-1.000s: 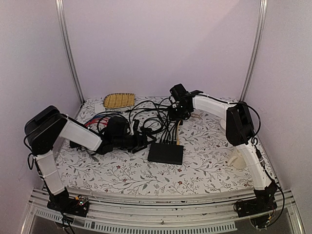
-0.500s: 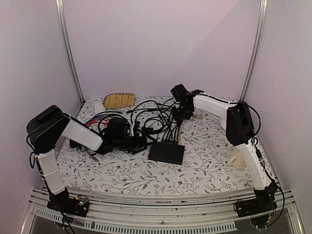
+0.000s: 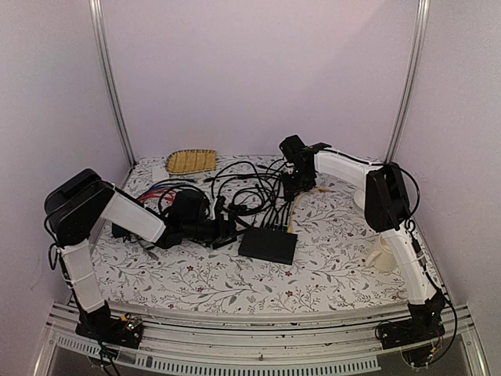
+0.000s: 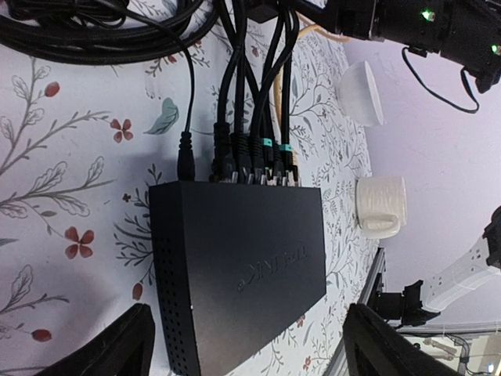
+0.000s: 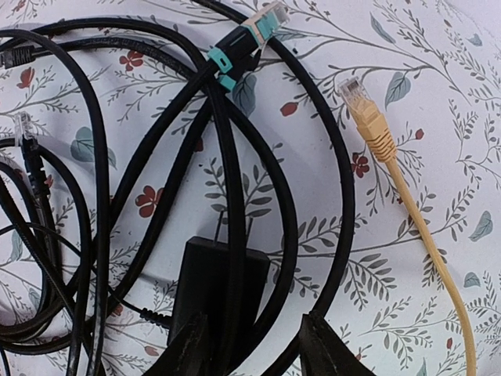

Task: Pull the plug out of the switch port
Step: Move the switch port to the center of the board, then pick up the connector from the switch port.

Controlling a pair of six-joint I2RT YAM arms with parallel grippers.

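The switch (image 3: pixel 268 244) is a flat black box on the flowered cloth, seen close in the left wrist view (image 4: pixel 243 258). Several black and teal-collared plugs (image 4: pixel 254 157) sit in the sockets on its far edge. My left gripper (image 4: pixel 254 348) is open, one finger on each side of the switch's near end. My right gripper (image 5: pixel 254 352) hovers open over the cable tangle behind the switch, with black cables and a black power adapter (image 5: pixel 215 290) running between its fingers. A yellow cable's plug (image 5: pixel 362 106) lies loose on the cloth, and a teal plug (image 5: pixel 254 30) lies loose too.
A tangle of black cables (image 3: pixel 243 184) covers the cloth behind the switch. A woven yellow mat (image 3: pixel 191 161) lies at the back left. A white cup (image 4: pixel 380 205) and a white dome (image 4: pixel 362 92) stand right of the switch.
My right gripper has shifted slightly to the right and its jaws have widened. The left arm has hardly moved.
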